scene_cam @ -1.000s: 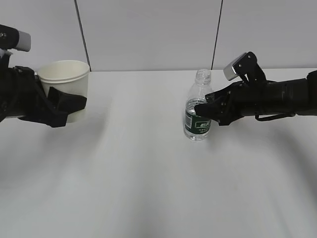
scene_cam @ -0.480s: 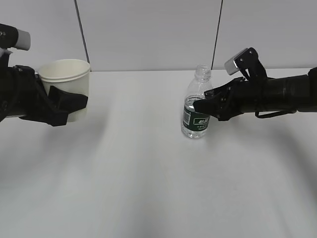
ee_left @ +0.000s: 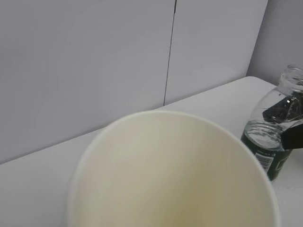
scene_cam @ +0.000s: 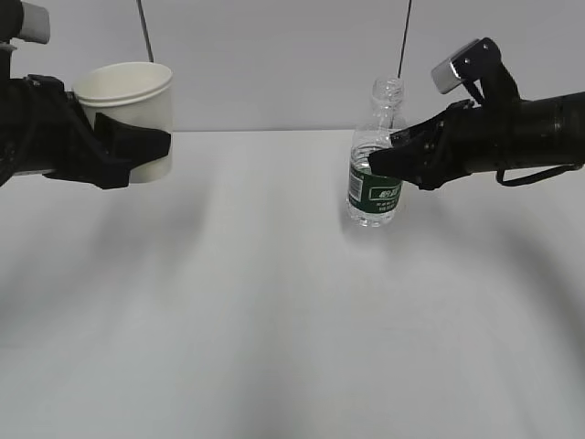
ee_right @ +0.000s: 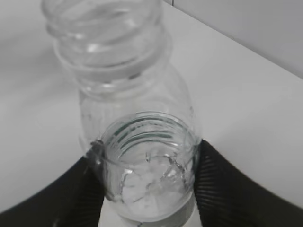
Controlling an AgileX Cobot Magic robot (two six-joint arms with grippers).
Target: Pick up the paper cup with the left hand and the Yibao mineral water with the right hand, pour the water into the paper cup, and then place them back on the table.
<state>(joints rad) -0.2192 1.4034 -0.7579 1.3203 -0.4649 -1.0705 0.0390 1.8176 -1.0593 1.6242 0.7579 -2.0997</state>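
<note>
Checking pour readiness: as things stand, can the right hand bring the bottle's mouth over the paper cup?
Probably yes: right hand grips the bottle, and nothing stands between it and the paper cup, held in left hand.

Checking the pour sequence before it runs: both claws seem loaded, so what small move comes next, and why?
Probably bring the Yibao mineral water leftward toward the paper cup. Both are gripped and lifted, upright, but far apart across the table, so tipping now would spill.

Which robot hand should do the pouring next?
Probably the right hand: it grips the open water bottle, lifted off the table. The left hand holds the paper cup upright, ready to catch water.
</note>
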